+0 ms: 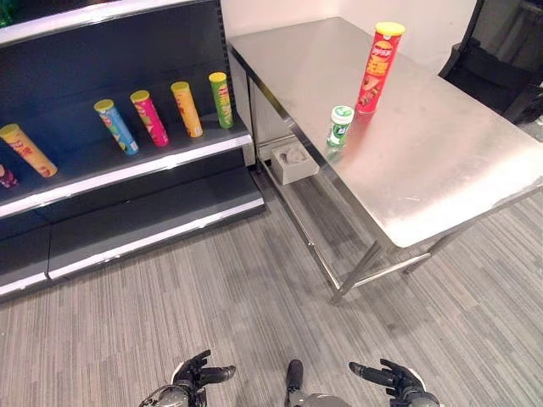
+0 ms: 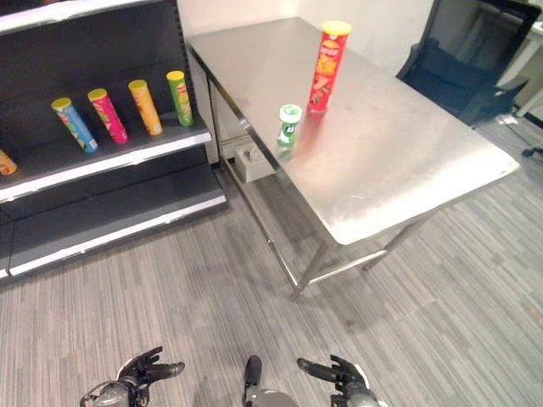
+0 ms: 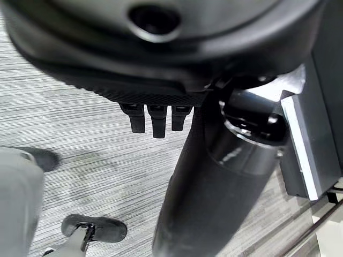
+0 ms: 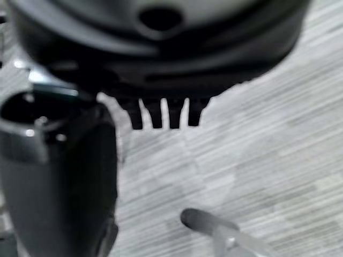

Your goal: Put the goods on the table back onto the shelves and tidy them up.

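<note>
Steel table (image 1: 441, 170) carries a tall red can (image 1: 378, 68) and a small green bottle (image 1: 340, 125) near its shelf-side edge — both hands, left (image 1: 197, 376) and right (image 1: 392, 378), hang low, fingers relaxed, holding nothing.

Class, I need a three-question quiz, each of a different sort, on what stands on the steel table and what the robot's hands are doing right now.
1. True or false: the tall red cylindrical snack can with the yellow lid lies on its side on the stainless steel table.
2. Which stands nearer the dark shelf unit: A the red can, B the small green-and-white bottle?
3. Fill in: the left hand and right hand hold ____.

Key: 1 false, it stands upright; 2 B; 3 nothing, both hands are open, low over the floor.
</note>
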Controlling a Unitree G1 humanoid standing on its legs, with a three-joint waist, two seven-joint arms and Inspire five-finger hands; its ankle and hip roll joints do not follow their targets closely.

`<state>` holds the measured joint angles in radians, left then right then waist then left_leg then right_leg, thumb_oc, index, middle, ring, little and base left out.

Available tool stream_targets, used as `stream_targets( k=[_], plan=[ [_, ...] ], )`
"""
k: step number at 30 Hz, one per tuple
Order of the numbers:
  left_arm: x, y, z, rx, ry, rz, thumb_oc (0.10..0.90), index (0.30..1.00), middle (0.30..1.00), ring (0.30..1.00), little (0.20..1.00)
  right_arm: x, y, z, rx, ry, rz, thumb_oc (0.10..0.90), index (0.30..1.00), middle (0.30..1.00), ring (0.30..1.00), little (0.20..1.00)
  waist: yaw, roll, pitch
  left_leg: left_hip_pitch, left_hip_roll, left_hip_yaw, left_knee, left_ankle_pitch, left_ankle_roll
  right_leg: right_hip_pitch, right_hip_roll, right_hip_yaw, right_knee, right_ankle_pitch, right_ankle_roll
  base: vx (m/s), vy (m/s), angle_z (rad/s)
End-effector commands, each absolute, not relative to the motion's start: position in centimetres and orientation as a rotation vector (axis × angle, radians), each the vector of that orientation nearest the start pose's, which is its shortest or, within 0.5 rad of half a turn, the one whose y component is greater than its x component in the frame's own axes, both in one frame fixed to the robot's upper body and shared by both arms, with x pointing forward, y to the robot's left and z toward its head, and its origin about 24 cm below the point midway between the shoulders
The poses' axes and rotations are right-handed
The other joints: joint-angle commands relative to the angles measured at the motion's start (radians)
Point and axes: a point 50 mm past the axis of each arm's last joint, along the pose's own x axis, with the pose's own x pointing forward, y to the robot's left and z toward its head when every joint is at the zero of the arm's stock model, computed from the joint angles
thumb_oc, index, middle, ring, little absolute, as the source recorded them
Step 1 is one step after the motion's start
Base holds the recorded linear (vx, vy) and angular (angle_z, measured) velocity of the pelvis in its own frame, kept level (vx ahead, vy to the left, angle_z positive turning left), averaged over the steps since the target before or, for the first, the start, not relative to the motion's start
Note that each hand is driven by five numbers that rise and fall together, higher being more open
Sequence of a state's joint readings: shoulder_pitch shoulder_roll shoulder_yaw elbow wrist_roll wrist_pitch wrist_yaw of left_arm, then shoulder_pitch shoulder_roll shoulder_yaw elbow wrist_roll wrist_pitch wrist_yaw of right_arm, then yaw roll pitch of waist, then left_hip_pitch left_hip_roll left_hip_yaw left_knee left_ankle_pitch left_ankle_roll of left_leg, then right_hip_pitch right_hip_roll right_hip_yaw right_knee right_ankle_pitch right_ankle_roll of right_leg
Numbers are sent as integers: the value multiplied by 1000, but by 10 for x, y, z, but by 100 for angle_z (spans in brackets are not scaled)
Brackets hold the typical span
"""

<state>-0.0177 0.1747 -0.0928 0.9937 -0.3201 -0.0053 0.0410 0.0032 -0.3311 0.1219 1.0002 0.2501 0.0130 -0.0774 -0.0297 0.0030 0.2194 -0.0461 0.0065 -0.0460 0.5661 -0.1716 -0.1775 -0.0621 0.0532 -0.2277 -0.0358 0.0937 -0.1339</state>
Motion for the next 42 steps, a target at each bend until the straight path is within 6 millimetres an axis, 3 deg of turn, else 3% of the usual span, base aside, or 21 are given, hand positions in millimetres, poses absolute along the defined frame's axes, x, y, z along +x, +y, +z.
stream_targets(
  k=[1, 3, 4, 5, 6, 7, 10, 12, 14, 15, 18, 21, 22, 23, 27, 29, 37, 40, 42],
  plan=[
    [145, 221, -140, -24, 950, 202, 800, 900, 900, 900, 900, 140, -274, -128, -224, 988, -269, 800, 900, 900, 900, 900, 29, -39, 52, -135, 62, 162, -7, 209, 99, 143, -107, -16, -51, -66, 181, 223, 31, 14],
    [143, 219, -141, -7, 963, 183, 800, 900, 900, 900, 900, 141, -272, -128, -229, 985, -261, 800, 900, 900, 900, 900, 40, -40, 50, -127, 95, 186, -198, 178, 108, 157, -121, -16, -51, -79, 204, 283, 132, 16],
    [142, 218, -142, 3, 969, 174, 800, 900, 900, 900, 900, 141, -272, -128, -251, 989, -251, 800, 900, 900, 900, 900, 51, -17, 41, -150, 131, 180, -406, 265, 87, 170, -108, -16, -51, -103, 216, 350, 208, 59],
    [142, 217, -142, 2, 972, 173, 800, 900, 900, 900, 900, 141, -271, -128, -260, 990, -246, 800, 900, 900, 900, 900, 60, -4, 37, -144, 144, 165, -507, 317, 76, 184, -101, -13, -51, -118, 218, 593, 332, 29],
    [140, 215, -144, -3, 983, 176, 800, 900, 900, 900, 900, 137, -274, -130, -280, 1007, -250, 800, 900, 900, 900, 900, 79, 8, 34, -178, 136, 86, -643, 370, 42, 237, -96, 16, -51, -162, 222, 679, 429, 19],
    [134, 215, -147, -7, 1006, 184, 800, 900, 900, 900, 900, 131, -271, -133, -267, 1028, -244, 800, 900, 900, 900, 900, 76, 21, 5, -136, 138, 98, -653, 387, 37, 260, -105, 43, -51, -175, 234, 739, 557, -62],
    [134, 225, -146, 14, 1005, 207, 800, 900, 900, 900, 900, 129, -264, -137, -253, 1050, -223, 800, 900, 900, 900, 900, 85, -11, -30, -94, 84, 132, -616, 327, 87, 267, -201, 89, -26, -165, 276, 422, 498, -144],
    [146, 239, -138, 31, 974, 252, 800, 900, 900, 900, 900, 135, -260, -137, -227, 1040, -234, 800, 900, 900, 900, 900, 79, -19, -28, -39, 32, 169, -644, 274, 145, 132, -257, 119, 205, -121, 312, 226, 547, -73],
    [150, 246, -135, 53, 963, 260, 800, 900, 900, 900, 900, 137, -263, -135, -198, 1027, -269, 800, 900, 900, 900, 900, 54, -7, 14, 12, 5, 188, -653, 238, 182, 14, -292, 121, 446, -5, 295, 86, 405, -13],
    [148, 248, -135, 58, 969, 264, 800, 900, 900, 900, 900, 134, -262, -136, -193, 1035, -275, 800, 900, 900, 900, 900, 53, -5, 17, 23, 7, 198, -653, 225, 183, -9, -305, 105, 474, -3, 291, 113, 224, 33],
    [151, 251, -134, 67, 960, 271, 800, 900, 900, 900, 900, 127, -265, -139, -186, 1057, -297, 800, 900, 900, 900, 900, 44, -8, 19, 39, 10, 210, -653, 203, 175, -45, -308, 58, 390, -23, 288, 98, 28, 14],
    [158, 251, -131, 72, 941, 266, 800, 900, 900, 900, 900, 123, -270, -140, -168, 1077, -338, 800, 900, 900, 900, 900, 24, -17, 39, 60, 9, 206, -653, 180, 165, -69, -264, 44, 204, -25, 298, 121, -77, -5],
    [155, 254, -132, 111, 966, 254, 800, 900, 900, 900, 900, 103, -272, -146, -162, 1157, -360, 800, 900, 900, 900, 900, 13, -35, 36, 72, 3, 205, -653, 170, 161, -35, -246, 64, 84, -22, 315, 120, -84, 6],
    [155, 254, -132, 111, 966, 254, 800, 900, 900, 900, 900, 103, -272, -146, -161, 1157, -360, 800, 900, 900, 900, 900, 13, -35, 37, 73, 3, 205, -653, 169, 161, -32, -246, 64, 81, -20, 316, 116, -62, 59],
    [156, 246, -133, 80, 945, 243, 800, 900, 900, 900, 900, 65, -281, -153, -127, 1274, -438, 800, 900, 900, 900, 900, 2, -51, 13, 91, 11, 201, -653, 168, 153, 28, -224, 65, 5, 12, 313, 104, -81, 8],
    [153, 246, -135, 81, 957, 240, 800, 900, 900, 900, 900, 54, -284, -154, -108, 1298, -474, 800, 900, 900, 900, 900, -4, -56, 4, 96, 19, 199, -653, 164, 146, 48, -218, 59, -19, 10, 310, 92, -110, -7],
    [146, 243, -138, 90, 975, 213, 800, 900, 900, 900, 900, 31, -300, -150, -62, 1319, -591, 800, 900, 900, 900, 900, -26, -59, -19, 125, 49, 226, -653, 152, 125, 75, -201, 72, -51, 10, 310, 79, -53, -22],
    [144, 246, -138, 95, 984, 216, 800, 900, 900, 900, 900, 22, -315, -144, -30, 1304, -693, 800, 900, 900, 900, 900, -42, -56, -25, 143, 57, 246, -653, 144, 119, 78, -194, 85, -51, 6, 311, 77, -12, -18],
    [144, 249, -137, 100, 980, 218, 800, 900, 900, 900, 900, 12, -341, -132, 10, 1252, -865, 800, 900, 900, 900, 900, -62, -53, -36, 158, 63, 264, -653, 134, 116, 81, -190, 95, -51, 1, 314, 97, 8, -10]
  ],
)
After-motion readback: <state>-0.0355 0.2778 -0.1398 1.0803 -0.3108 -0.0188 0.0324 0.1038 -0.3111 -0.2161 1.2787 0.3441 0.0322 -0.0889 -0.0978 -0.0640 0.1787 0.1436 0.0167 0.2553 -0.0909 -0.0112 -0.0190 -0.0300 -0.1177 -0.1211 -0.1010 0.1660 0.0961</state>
